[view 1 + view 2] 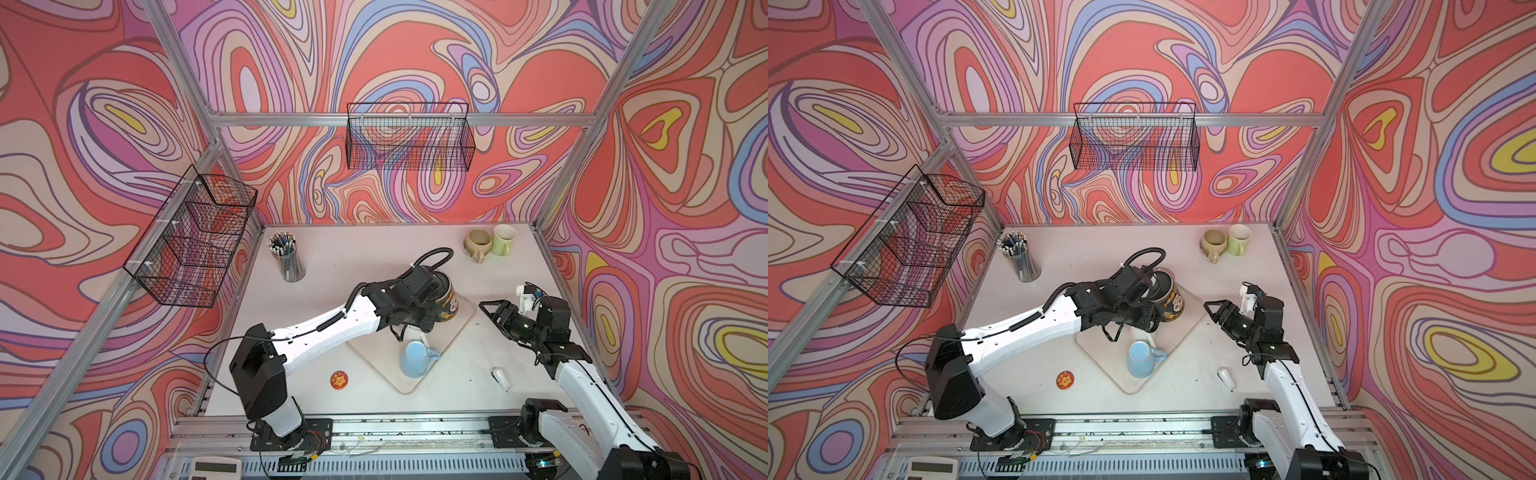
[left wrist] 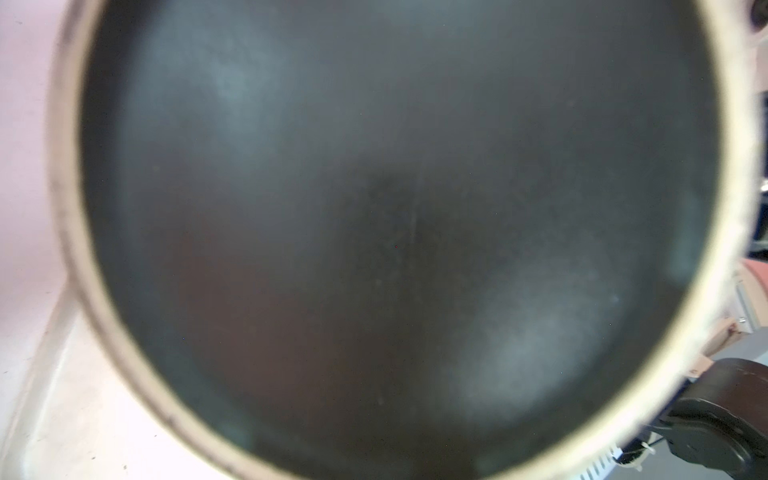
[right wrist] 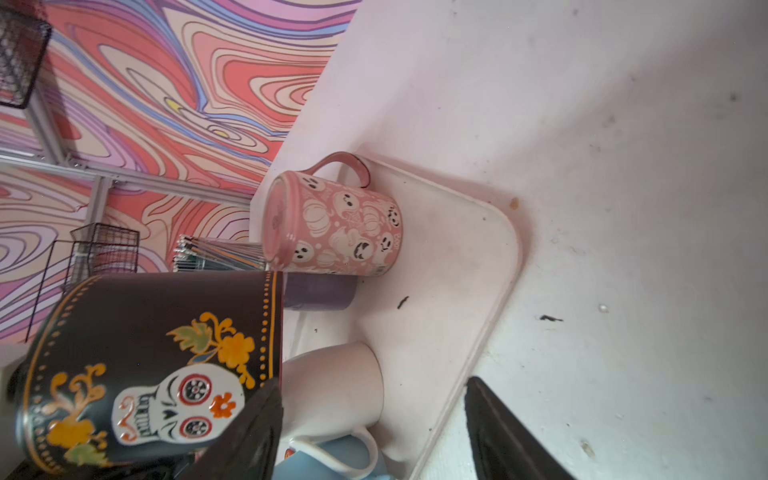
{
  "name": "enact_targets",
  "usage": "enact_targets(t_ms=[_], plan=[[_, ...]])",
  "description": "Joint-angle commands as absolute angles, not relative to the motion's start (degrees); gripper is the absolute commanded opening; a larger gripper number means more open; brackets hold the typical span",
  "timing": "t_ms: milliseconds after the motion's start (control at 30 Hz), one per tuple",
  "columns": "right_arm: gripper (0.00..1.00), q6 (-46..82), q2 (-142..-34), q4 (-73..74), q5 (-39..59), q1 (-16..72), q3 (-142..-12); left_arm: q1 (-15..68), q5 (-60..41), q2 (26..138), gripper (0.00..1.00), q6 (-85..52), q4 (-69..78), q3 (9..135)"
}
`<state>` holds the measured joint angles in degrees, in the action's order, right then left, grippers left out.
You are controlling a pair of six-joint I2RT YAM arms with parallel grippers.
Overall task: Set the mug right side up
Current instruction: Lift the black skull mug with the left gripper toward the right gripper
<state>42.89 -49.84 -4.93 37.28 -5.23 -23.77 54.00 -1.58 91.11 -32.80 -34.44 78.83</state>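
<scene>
The black mug [image 1: 446,301], painted with a white skull and orange flowers, is over the far corner of the pale tray [image 1: 455,334], near the middle of the table [image 1: 353,257]. In the right wrist view the top of the skull points toward the table, so the mug is upside down. In both top views its upper round face, dark with a pale ring, is turned partly toward the left arm. The same face fills the left wrist view, very blurred. I cannot tell if the mug touches the tray.

The left gripper [image 1: 420,318] is close against the side of the black mug, under its own wrist. Its fingers are hidden, so I cannot tell how wide it stands, but it most likely grips the mug.

The right gripper [image 1: 487,309] hovers just beside the right edge of the tray, near the black mug but apart from it. Its two dark fingers [image 3: 257,432] stand wide apart and hold nothing.

Other mugs stand on the tray. A pink mug [image 3: 336,228] with ghosts and pumpkins has its mouth down. A white mug [image 3: 332,386] is just beside the black one. A light blue mug [image 1: 415,359] is at the near corner.

At the back right of the table a beige mug [image 1: 478,241] and a pale green mug [image 1: 503,239] stand side by side, mouths up. At the back left is a cup of pencils [image 1: 286,255]. Near the front lie a round orange badge [image 1: 339,380] and, right of the tray, a small white object [image 1: 500,378].
</scene>
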Motion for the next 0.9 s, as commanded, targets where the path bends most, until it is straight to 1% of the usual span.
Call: enact_targets(t_ms=[0, 233, 333, 467, 533, 700, 867], plan=[[0.73, 47.71, -48.26, 6.63, 44.12, -5.45, -21.47, 51.72, -4.56, 84.14, 0.0, -33.45, -22.53, 76.45], [0.78, 55.92, -48.96, 23.22, 51.73, -4.18, -19.25, 45.35, -12.13, 74.97, 0.0, -35.76, -12.6, 66.62], [0.8, 57.39, -48.22, 27.31, 51.46, -0.99, -19.38, 42.68, -16.17, 72.19, 0.0, -37.01, -8.21, 63.46], [0.83, 56.34, -49.18, 29.9, 48.12, 6.32, -21.12, 39.57, -21.41, 69.54, 0.0, -40.12, -0.53, 59.04], [0.83, 56.69, -51.22, 33.17, 47.09, 9.46, -21.67, 38.24, -23.86, 68.71, 0.0, -41.89, 3.08, 57.12], [0.83, 60.86, -60.13, 46.72, 47.1, 15.16, -23.4, 34.89, -28.64, 65.97, 0.0, -47.48, 14.46, 51.64], [0.84, 61.14, -66.98, 50.91, 46.15, 19.46, -26.44, 32.0, -31.82, 64.06, 0.0, -52.51, 23.98, 47.9]])
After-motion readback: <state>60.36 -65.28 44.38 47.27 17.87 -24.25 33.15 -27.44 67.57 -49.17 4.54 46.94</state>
